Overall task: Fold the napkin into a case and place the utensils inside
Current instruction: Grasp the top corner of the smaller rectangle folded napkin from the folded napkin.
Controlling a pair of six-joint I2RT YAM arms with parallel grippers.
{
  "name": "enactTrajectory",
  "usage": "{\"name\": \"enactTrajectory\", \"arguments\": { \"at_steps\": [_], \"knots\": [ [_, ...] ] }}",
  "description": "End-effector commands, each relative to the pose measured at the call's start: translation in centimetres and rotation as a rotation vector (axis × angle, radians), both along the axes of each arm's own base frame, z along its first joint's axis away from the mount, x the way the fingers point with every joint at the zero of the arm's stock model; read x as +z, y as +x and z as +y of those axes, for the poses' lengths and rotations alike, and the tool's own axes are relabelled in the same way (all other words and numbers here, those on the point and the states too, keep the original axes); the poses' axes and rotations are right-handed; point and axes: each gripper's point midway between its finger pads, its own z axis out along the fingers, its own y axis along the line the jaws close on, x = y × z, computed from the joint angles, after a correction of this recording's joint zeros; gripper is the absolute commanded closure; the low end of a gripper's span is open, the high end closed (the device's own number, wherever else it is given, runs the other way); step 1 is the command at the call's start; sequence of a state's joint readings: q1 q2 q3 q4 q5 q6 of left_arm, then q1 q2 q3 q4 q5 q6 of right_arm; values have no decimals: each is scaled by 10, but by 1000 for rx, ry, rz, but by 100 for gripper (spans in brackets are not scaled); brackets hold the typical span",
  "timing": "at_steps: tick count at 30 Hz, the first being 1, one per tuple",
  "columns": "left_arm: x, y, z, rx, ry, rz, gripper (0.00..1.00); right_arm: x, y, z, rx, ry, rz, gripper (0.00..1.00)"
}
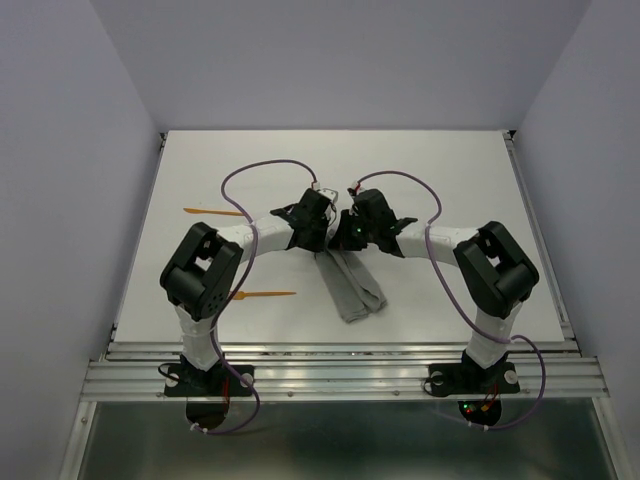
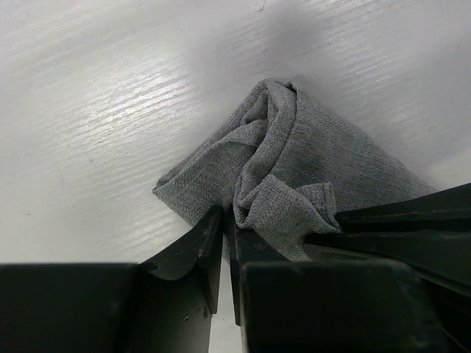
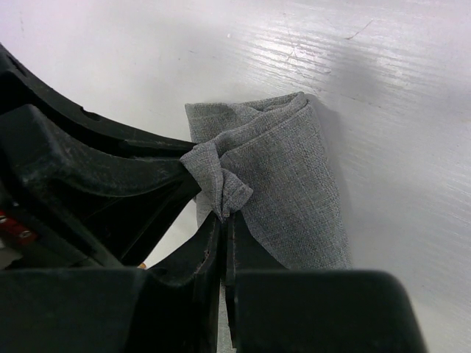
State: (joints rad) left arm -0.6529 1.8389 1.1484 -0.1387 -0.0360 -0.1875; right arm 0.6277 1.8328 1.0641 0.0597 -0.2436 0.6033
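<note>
The grey napkin (image 1: 356, 292) lies folded into a narrow strip that runs from between the two grippers toward the near edge. My left gripper (image 1: 322, 238) has its jaws nearly together at one top edge of the napkin (image 2: 309, 162), with the cloth caught at the fingertips (image 2: 215, 220). My right gripper (image 1: 350, 238) is shut on a bunched corner of the napkin (image 3: 287, 184). Both grippers (image 2: 227, 215) (image 3: 224, 219) meet at the strip's far end. Two orange utensils lie on the table to the left: one (image 1: 212, 212) farther back, one (image 1: 266, 294) nearer, by the left arm.
The white table (image 1: 450, 180) is bounded by a metal rail along its near edge (image 1: 340, 350) and by pale walls on three sides. The right arm's fingers (image 2: 412, 228) cross the left wrist view; the left arm's gripper (image 3: 73, 169) fills the left of the right wrist view.
</note>
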Motion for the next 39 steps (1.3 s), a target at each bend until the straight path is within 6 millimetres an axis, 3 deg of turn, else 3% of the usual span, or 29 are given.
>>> {"name": "enactTrajectory", "arguments": {
  "at_steps": [1, 7, 10, 16, 24, 39],
  "knots": [
    [8, 12, -5, 7, 0, -39, 82, 18, 2, 0, 1, 32, -34, 99],
    [9, 14, -7, 10, -5, -42, 98, 20, 2, 0, 0, 31, -37, 99],
    [10, 13, -7, 9, -9, -42, 100, 20, 2, 0, -1, 32, -36, 99],
    [11, 10, -12, -7, -37, -29, 100, 20, 1, -1, 10, 22, -40, 99],
    [29, 5, -24, -29, -144, -16, 100, 12, -2, -7, 19, -23, -31, 99],
    [48, 12, -20, -9, -249, -1, 100, 14, -6, -16, 40, -75, -44, 99]
  ]
}}
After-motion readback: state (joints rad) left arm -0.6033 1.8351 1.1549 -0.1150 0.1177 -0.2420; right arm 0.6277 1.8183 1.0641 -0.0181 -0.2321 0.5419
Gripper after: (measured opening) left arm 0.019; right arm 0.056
